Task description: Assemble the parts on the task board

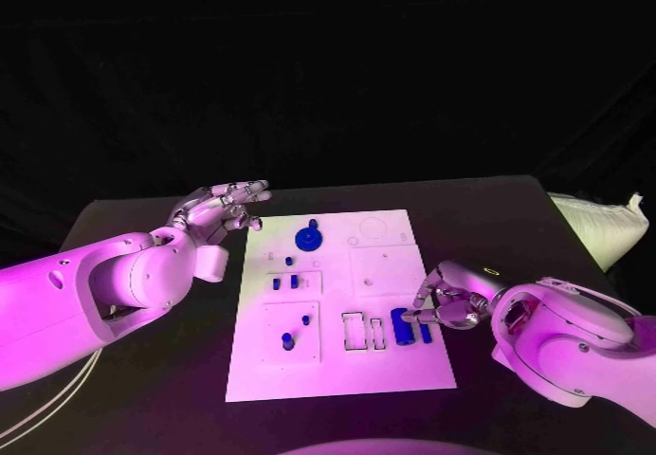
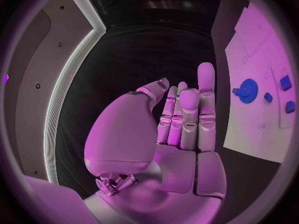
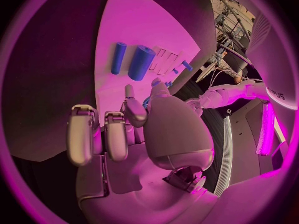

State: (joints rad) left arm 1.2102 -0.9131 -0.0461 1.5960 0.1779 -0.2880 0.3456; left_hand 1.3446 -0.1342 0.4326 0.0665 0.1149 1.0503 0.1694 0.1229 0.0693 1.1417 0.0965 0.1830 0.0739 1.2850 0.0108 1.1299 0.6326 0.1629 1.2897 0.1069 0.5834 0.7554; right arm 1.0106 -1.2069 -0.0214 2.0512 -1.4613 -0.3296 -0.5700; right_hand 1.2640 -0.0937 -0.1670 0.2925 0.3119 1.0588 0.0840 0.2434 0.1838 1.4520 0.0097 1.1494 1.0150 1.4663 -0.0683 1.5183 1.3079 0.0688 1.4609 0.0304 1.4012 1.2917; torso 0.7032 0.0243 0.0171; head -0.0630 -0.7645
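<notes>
The right hand point(image 1: 448, 301) is seen at the near right edge of the task board point(image 1: 396, 374), its fingers curled inward; in the right wrist view nothing is seen between them, though whether the fingertips touch a part cannot be told. Just beyond its fingertips two blue cylinders point(image 1: 406, 325) lie side by side on the board, the thicker one point(image 3: 141, 62) beside the thinner one point(image 3: 118, 57). Past these, pale slots point(image 1: 364, 331) are set in the board, and further off smaller blue parts point(image 1: 288, 282) and a blue gear point(image 1: 309, 236) are found.

The left hand point(image 1: 219, 210) is held spread and empty above the counter point(image 1: 136, 398), beside the far left corner of the board, with the gear nearest to it.

A risk is judged here: the two cylinders sit close together, so a reach for one could knock or roll the other, and a curled hand could push the board aside.
</notes>
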